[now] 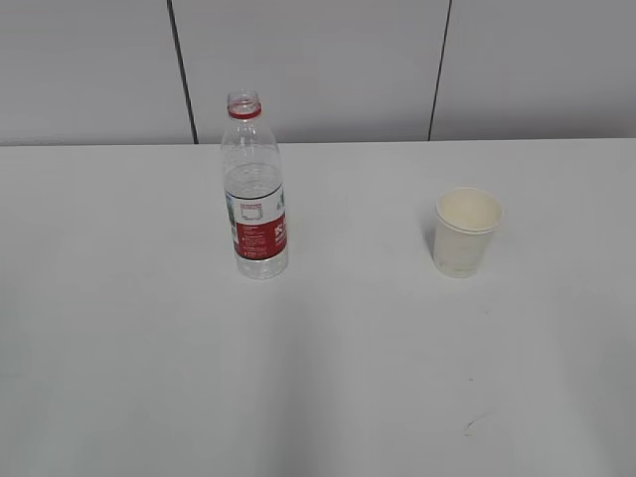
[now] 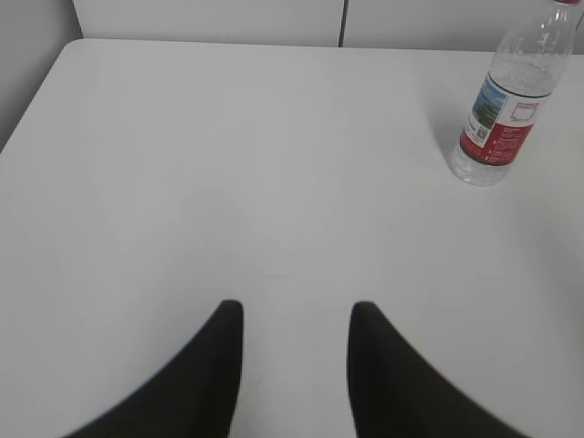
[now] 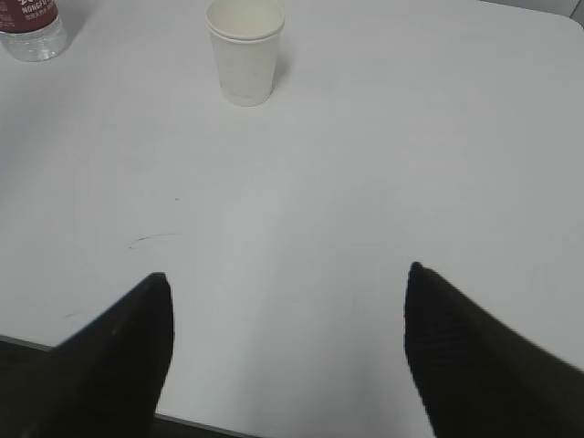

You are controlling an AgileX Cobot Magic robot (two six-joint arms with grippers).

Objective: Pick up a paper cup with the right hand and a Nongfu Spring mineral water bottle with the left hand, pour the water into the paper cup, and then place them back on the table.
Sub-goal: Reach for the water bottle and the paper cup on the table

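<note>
Standing upright and well apart on the worktop [image 1: 119,328]: bottle [image 1: 255,189] left, paper cup [image 1: 466,232] right, no arms visible. Left gripper [image 2: 294,315] parted, empty, bottle far up-right; steer right before closing. Right gripper [image 3: 287,274] spread wide, empty, cup ahead-left; approach level, squeeze gently.

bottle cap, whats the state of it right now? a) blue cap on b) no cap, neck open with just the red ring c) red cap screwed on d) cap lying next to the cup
b: in the exterior view the Nongfu Spring mineral water bottle stands upright with an open mouth, only a red ring around its neck; no cap shows near the paper cup or elsewhere on the table.
</note>
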